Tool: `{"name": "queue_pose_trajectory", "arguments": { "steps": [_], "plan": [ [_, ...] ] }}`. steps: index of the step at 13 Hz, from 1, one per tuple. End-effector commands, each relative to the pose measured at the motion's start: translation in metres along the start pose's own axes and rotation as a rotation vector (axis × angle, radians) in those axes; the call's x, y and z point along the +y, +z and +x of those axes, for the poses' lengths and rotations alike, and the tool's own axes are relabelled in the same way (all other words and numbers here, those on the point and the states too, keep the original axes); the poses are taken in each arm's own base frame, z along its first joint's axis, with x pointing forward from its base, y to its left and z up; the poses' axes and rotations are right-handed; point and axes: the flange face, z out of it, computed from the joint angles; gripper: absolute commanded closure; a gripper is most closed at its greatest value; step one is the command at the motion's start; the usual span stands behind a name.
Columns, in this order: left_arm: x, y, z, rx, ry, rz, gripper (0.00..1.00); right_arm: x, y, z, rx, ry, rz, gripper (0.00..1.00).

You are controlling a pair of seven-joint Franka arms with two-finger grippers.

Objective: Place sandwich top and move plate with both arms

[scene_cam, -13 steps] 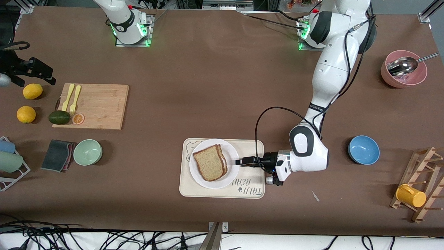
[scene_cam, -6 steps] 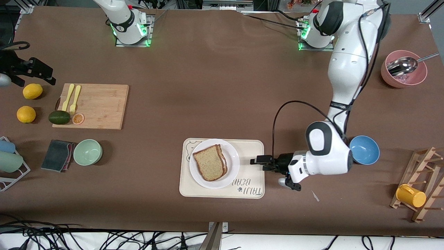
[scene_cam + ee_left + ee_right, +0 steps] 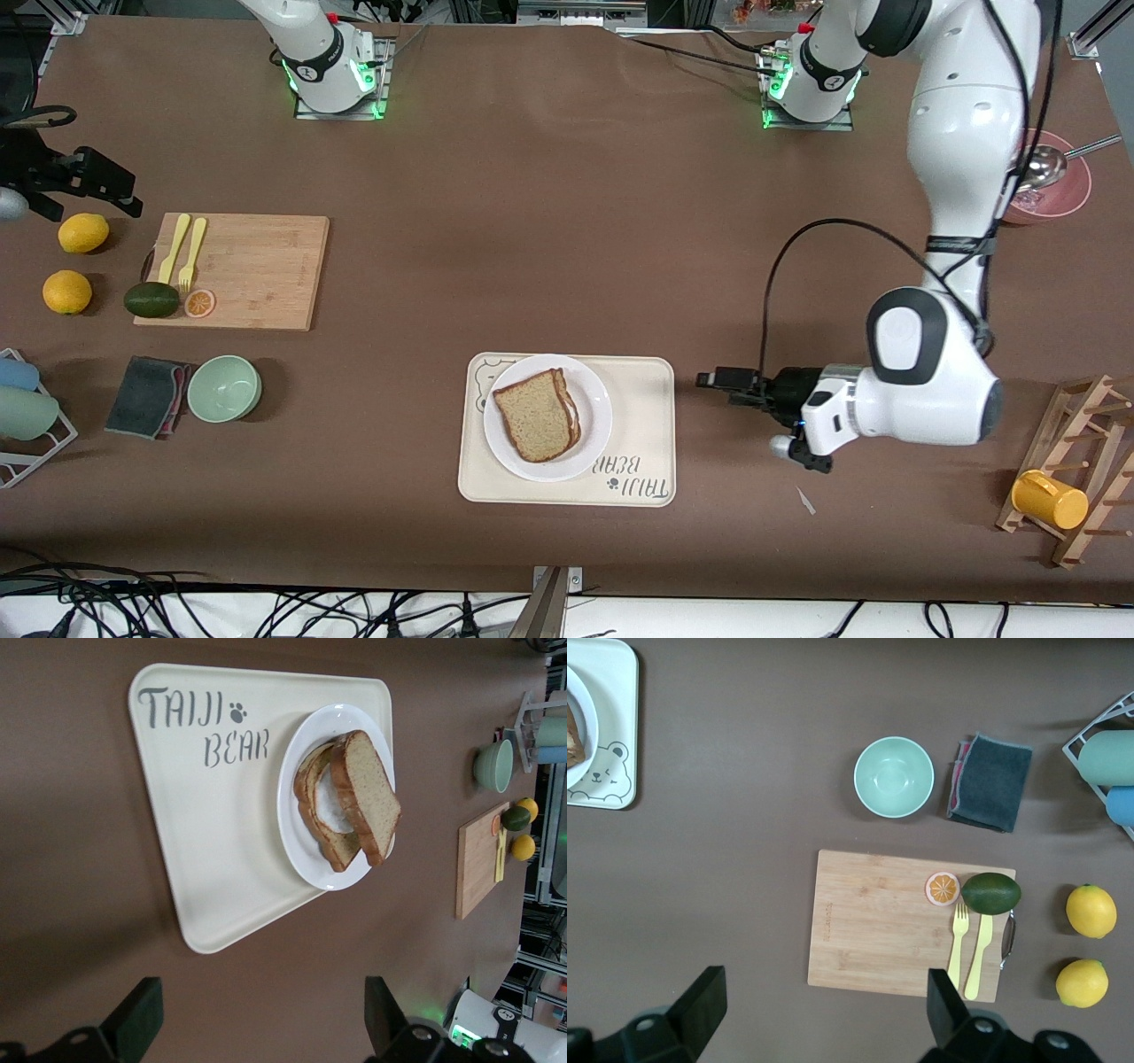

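left black gripper (image 3: 709, 379) has moved off the cream tray (image 3: 642, 390), fingers apart, empty | speckled brown sandwich top (image 3: 532, 415) on round white plate (image 3: 594, 394) | right black gripper (image 3: 819, 1014) fingers apart, waits over bamboo board (image 3: 257, 266)

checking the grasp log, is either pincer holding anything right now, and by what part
Nothing is held. The left pincer is open and empty over bare table beside the tray. The right pincer is open and empty above the cutting board.
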Motion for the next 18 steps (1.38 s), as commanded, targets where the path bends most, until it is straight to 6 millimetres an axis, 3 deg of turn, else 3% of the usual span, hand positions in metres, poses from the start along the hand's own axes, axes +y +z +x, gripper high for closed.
{"name": "queue_pose_trajectory", "arguments": {
  "steps": [1,2,5,11,16,18],
  "plan": [
    [0.015,-0.040,-0.022,-0.033,-0.007,0.179,0.00,-0.002,-0.004,-0.003,0.015,0.009,0.010,0.00],
    [0.026,-0.062,-0.031,-0.040,0.014,0.247,0.00,-0.001,-0.006,-0.006,0.005,0.012,0.011,0.00],
    [0.022,-0.122,-0.071,-0.151,-0.045,0.399,0.00,0.001,-0.003,-0.004,0.000,0.017,0.014,0.00],
    [0.020,-0.171,-0.104,-0.223,-0.112,0.625,0.00,0.000,-0.004,-0.003,0.001,0.016,0.013,0.00],
    [0.056,-0.212,-0.134,-0.125,-0.185,0.696,0.00,-0.001,-0.004,-0.003,0.001,0.012,0.013,0.00],
    [0.058,-0.235,-0.160,-0.107,-0.196,0.695,0.00,-0.001,-0.004,-0.003,0.001,0.012,0.013,0.00]
  ]
}}
